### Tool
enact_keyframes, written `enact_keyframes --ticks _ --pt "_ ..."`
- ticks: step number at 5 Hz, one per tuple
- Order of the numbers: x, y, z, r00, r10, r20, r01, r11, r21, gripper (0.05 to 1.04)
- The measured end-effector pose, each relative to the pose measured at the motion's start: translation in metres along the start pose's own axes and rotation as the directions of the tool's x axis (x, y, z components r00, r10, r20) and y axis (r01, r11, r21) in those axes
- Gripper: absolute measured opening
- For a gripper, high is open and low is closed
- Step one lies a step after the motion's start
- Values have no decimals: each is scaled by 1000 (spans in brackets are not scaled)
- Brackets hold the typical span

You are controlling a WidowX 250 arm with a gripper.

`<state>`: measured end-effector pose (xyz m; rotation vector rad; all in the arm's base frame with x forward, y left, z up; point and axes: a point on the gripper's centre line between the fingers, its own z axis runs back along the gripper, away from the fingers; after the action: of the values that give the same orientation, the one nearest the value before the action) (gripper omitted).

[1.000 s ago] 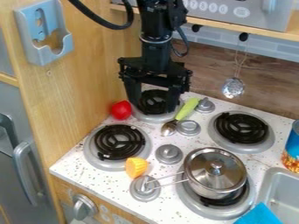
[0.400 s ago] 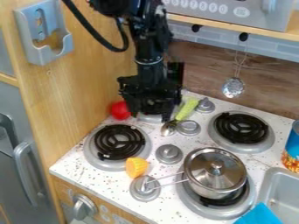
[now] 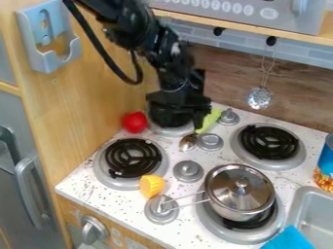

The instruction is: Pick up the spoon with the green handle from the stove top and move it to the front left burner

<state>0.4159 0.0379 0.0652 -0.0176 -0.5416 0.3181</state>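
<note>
Four coil burners, one (image 3: 268, 142) of them at the rear right of the pot (image 3: 224, 208), sit in smooth grey rings on a white, speckled stove top; the pot is round, shiny metal, with a domed lid (image 3: 224, 181) topped by a knob and a looped wire handle (image 3: 195, 205) jutting to the view's left; its contents cannot be made out. Behind the pot and to its left, the black gripper (image 3: 181, 125) hangs low over the rear left burner (image 3: 179, 131), near a green-handled spoon (image 3: 188, 142); whether it is spread or closed, and whether it touches the spoon, I cannot tell; the spoon lies behind the pot and to its left, its rounded metal bowl beside a round grey knob (image 3: 209, 141), its flat green handle slanting back. Farther left of the pot stands a smooth, rounded red object (image 3: 135, 122) by the wood-grained wall (image 3: 84, 121); nearer the pot, just left of it, lies a yellow-orange piece (image 3: 151, 186) with fluted sides; to the pot's right are a grey sink basin (image 3: 299, 204) with a bright blue piece (image 3: 289, 239) at its near edge, and a cylindrical can (image 3: 327, 163); behind the pot, a perforated metal ladle (image 3: 259, 97) hangs from a dark hook (image 3: 271, 41).
</note>
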Motion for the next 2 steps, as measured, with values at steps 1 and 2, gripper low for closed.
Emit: enact_keyframes --ticks 1,2 --pt "10 13 -25 993 51 109 -60 995 76 1008" --pt "22 23 -58 992 46 118 -67 981 180 1008"
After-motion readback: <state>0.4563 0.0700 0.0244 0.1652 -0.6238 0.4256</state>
